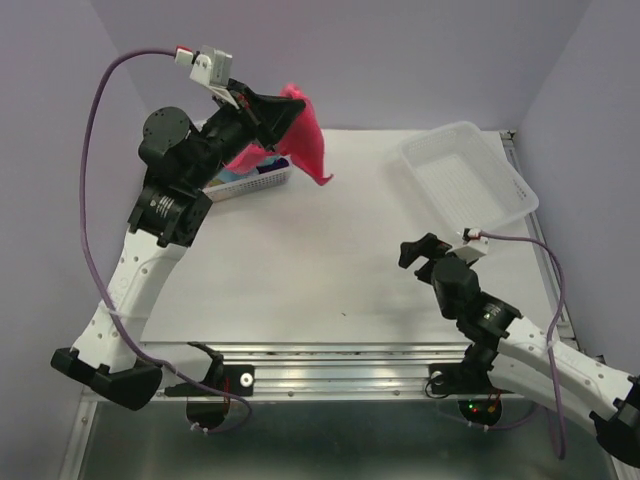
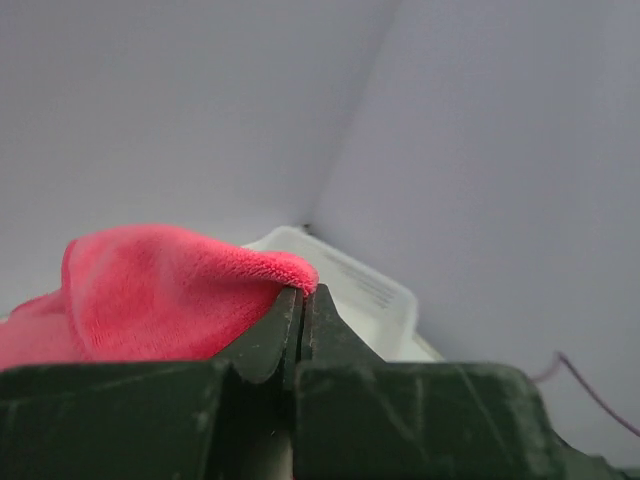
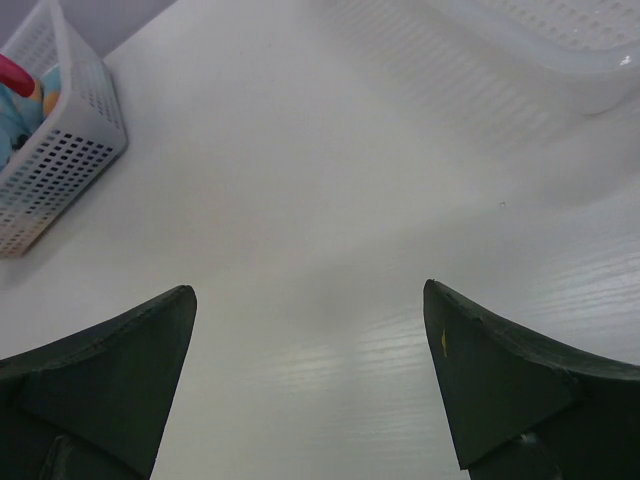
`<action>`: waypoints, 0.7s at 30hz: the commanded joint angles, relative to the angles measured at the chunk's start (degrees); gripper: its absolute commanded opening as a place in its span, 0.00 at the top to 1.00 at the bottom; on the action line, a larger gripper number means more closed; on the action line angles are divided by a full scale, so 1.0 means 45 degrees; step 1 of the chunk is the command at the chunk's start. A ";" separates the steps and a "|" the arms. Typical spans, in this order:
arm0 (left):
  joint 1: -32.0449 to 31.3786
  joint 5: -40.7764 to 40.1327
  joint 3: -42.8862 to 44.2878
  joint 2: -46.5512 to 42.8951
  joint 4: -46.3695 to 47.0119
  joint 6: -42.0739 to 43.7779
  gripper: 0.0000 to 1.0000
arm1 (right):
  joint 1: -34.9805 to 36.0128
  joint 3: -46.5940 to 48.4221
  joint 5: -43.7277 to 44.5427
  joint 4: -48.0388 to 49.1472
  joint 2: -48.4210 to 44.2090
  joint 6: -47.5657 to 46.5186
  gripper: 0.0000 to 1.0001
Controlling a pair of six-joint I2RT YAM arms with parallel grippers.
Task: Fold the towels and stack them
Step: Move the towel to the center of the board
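Near right, low over the white table (image 1: pixel 320 280): right gripper (image 3: pixel 310 290), fingers spread wide, holding nothing. Far left, raised high: left gripper (image 2: pixel 302 292), fingers pressed together on an edge of the pink-red towel (image 1: pixel 308 140), hanging free above the table. Beneath, small white basket (image 3: pixel 60 150) with a light blue towel (image 3: pixel 20 105) inside. Far right, large white basket (image 1: pixel 470 175).

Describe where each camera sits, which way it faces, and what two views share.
Top external: above and behind the bases, looking down at the table; both arms show, left gripper holding the pink towel, right gripper open.
Left wrist: looks past its shut fingers toward a wall corner and the large basket.
Right wrist: looks down between its open fingers at the table, small basket upper left.
Shared: top and left wrist show the pink towel.
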 commanded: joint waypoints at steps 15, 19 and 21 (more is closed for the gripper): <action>-0.4390 0.1544 0.1696 0.0599 0.1740 -0.1498 1.00 | 0.0080 -0.0609 -0.0548 -0.0413 -0.3733 0.0422 0.00; -0.5444 0.2051 0.2693 0.1497 0.1602 -0.1634 1.00 | 0.0099 -0.0414 -0.0256 -0.0822 -0.3538 0.0617 0.00; -0.5739 0.2305 0.2695 0.1577 0.1603 -0.1615 1.00 | 0.0079 -0.0258 -0.0061 -0.1056 -0.3479 0.0656 0.00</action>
